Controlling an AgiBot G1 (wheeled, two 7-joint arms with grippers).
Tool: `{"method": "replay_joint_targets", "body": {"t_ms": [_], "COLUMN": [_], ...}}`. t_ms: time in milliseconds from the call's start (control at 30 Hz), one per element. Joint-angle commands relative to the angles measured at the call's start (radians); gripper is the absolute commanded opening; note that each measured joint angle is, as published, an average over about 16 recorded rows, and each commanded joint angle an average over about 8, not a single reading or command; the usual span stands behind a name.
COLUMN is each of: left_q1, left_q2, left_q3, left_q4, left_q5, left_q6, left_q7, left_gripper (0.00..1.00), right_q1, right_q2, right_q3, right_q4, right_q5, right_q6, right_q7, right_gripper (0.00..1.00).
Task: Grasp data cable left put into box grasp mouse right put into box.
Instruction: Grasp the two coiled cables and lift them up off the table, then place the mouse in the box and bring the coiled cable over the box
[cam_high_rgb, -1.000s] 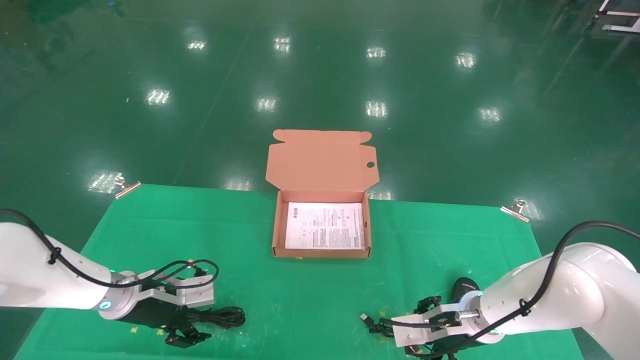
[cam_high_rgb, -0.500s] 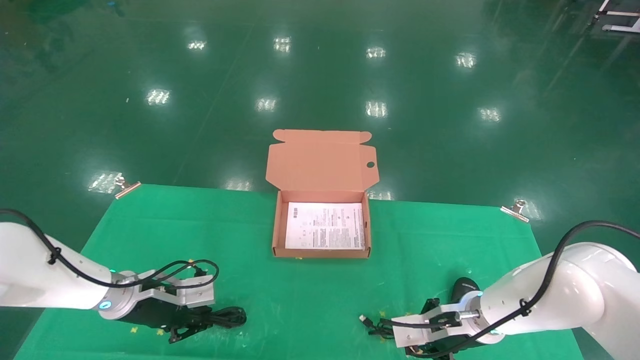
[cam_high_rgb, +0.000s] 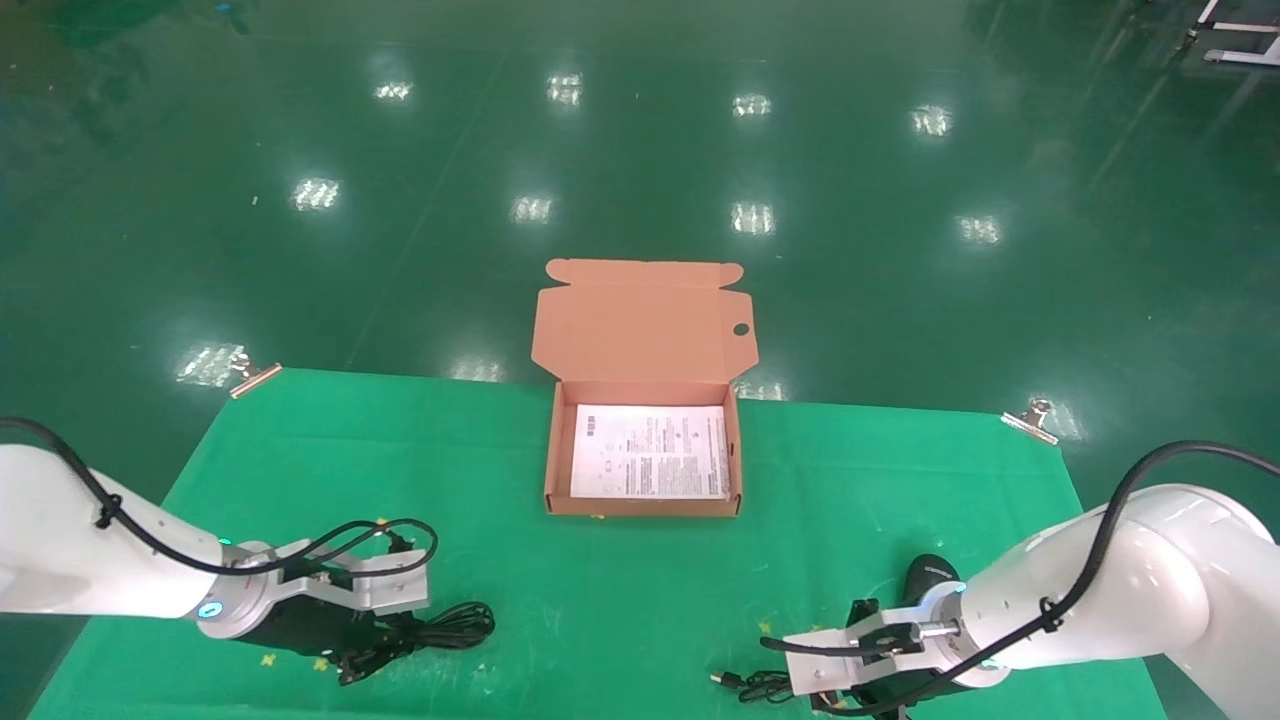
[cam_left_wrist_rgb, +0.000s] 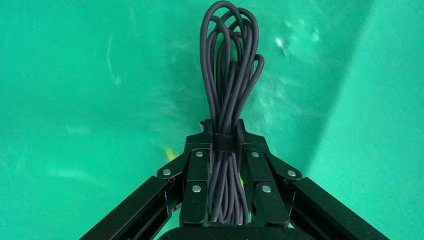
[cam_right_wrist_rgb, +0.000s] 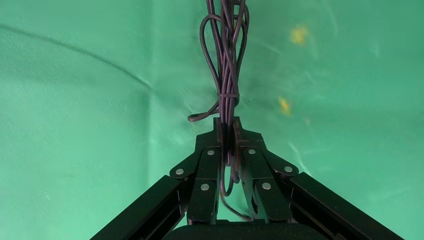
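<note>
Clearly both arms have their grasps: the left gripper (cam_left_wrist_rgb: 221, 142) pinches the data cable (cam_left_wrist_rgb: 227, 75) at its tie, low on the green cloth (cam_high_rgb: 640, 600), while the right gripper (cam_right_wrist_rgb: 227, 137) clamps the cord (cam_right_wrist_rgb: 227, 60) of the mouse (cam_high_rgb: 928, 575). Lift the bundle level toward the open box (cam_high_rgb: 548, 470), so its loops don't snag

The white sheet (cam_high_rgb: 650, 452) lining the box (cam_high_rgb: 548, 465) carried dense rows of small black print, but none of it could be read. The mouse (cam_high_rgb: 928, 577) bore a short pale marking on its top, also too small to make out. No other text, label, brand or number showed anywhere in the head view or either wrist view.
</note>
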Motion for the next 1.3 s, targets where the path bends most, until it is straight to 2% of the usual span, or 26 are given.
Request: {"method": "replay_joint_targets", "body": {"t_ms": [33, 333, 500, 667, 833, 1100, 1300], "left_q1": [-0.001, -0.032, -0.039, -0.035, -0.028, -0.044, -0.057], "left_q2": [-0.007, -0.099, -0.131, -0.148, -0.142, -0.103, -0.079], "left_q3": [-0.001, -0.029, -0.048, -0.067, -0.078, -0.089, -0.095], "left_q4": [-0.001, -0.156, -0.306, -0.474, -0.589, -0.68, -0.703], "left_q5": [-0.004, 0.002, 0.026, 0.06, 0.094, 0.166, 0.198], "left_q6": [0.009, -0.042, -0.117, -0.198, -0.254, -0.327, -0.363], "left_q7": [0.005, -0.002, -0.051, -0.113, -0.162, -0.226, -0.248], "left_gripper": [0.0, 0.0, 0.0, 0.0, 0.0, 0.0, 0.0], "right_q1": [0.0, 0.091, 0.174, 0.267, 0.335, 0.42, 0.465], "right_q2": [-0.001, 0.134, 0.151, 0.084, -0.026, -0.207, -0.292], "right_q3": [0.0, 0.07, 0.111, 0.144, 0.166, 0.184, 0.195], "right_q4": [-0.003, 0.206, 0.288, 0.276, 0.184, -0.057, -0.203], "right_q5": [0.002, -0.036, -0.103, -0.145, -0.15, -0.104, -0.039], "right_q6": [0.0, -0.001, 0.017, 0.065, 0.147, 0.29, 0.344], "right_q7": [-0.001, 0.143, 0.215, 0.217, 0.177, 0.031, -0.087], "right_gripper": [0.0, 0.0, 0.0, 0.0, 0.0, 0.0, 0.0]}}
